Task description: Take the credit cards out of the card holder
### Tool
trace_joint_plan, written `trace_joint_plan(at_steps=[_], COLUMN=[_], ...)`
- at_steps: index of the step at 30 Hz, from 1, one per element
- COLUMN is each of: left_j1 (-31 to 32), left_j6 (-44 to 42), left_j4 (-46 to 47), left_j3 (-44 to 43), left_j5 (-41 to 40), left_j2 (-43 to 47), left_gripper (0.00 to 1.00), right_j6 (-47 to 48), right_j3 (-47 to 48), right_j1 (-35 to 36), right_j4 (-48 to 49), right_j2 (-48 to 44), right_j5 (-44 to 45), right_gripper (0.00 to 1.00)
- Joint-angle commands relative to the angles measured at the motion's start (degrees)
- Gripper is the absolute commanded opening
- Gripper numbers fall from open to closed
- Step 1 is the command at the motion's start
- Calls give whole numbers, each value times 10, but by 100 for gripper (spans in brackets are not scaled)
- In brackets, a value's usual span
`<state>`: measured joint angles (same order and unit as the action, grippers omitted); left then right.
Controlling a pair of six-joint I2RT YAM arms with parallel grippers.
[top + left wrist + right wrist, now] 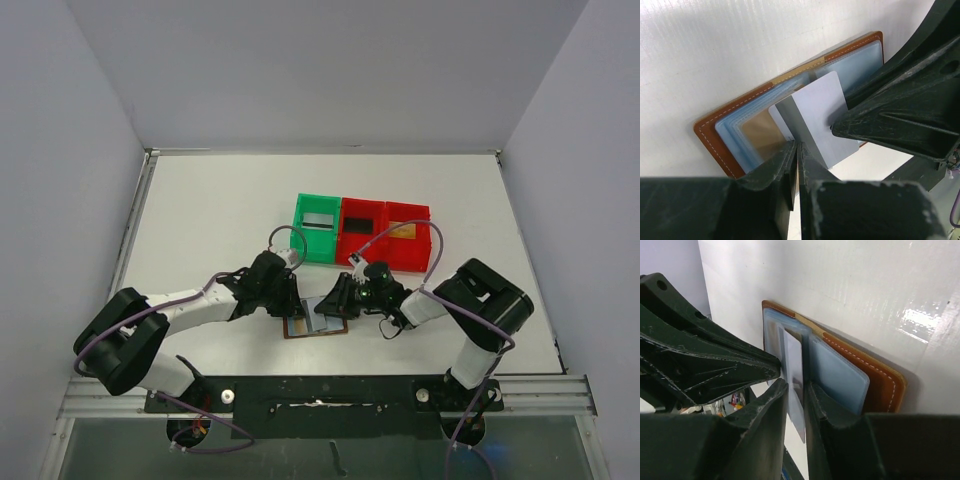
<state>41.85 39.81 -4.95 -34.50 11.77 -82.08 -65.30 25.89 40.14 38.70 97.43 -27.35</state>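
The card holder (315, 333) lies open on the table, brown leather (710, 137) with grey-blue sleeves (840, 380). A pale grey credit card (822, 115) sticks partway out of a sleeve. My right gripper (795, 385) straddles that card (794, 365) edge-on, its fingers apart with a gap beside the card. My left gripper (799, 146) is slightly open, its tips at the edge of the same card. In the top view both grippers meet over the holder, the left (293, 305) and the right (338, 297).
Three small trays stand in a row behind the holder: a green tray (300, 225) and two red trays (362, 203) (408, 208). A black card (357, 225) lies in the middle tray and a golden-orange one (404, 230) in the right tray. Grey walls ring the table.
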Motion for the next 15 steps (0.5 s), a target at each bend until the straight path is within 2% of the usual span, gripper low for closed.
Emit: trace_joint_plan(at_steps=[1,3,5,9,15], left_j1=[3,3,3,3,3], left_j6=[-12,-8,-6,-4,-3], left_j4=[-53,-54,-57,-59,-59], left_j3=[16,18,18,16,15], left_j5=[-37,-42,-46,-54,-58], left_j2=[-18,-16,-14,-11,-4], left_gripper=[6,6,6,5,5], right_j6=[-13,-22,-27,2,31], right_j3=[-4,-17,-32,-27,-20], right_j1=[0,-2,-5,-8,-19], right_j4=[44,67,83,10,-102], right_j2=[17,23,13,-22,-94], right_j5=[-3,-2,1,9,50], right_gripper=[19,13,11,2,0])
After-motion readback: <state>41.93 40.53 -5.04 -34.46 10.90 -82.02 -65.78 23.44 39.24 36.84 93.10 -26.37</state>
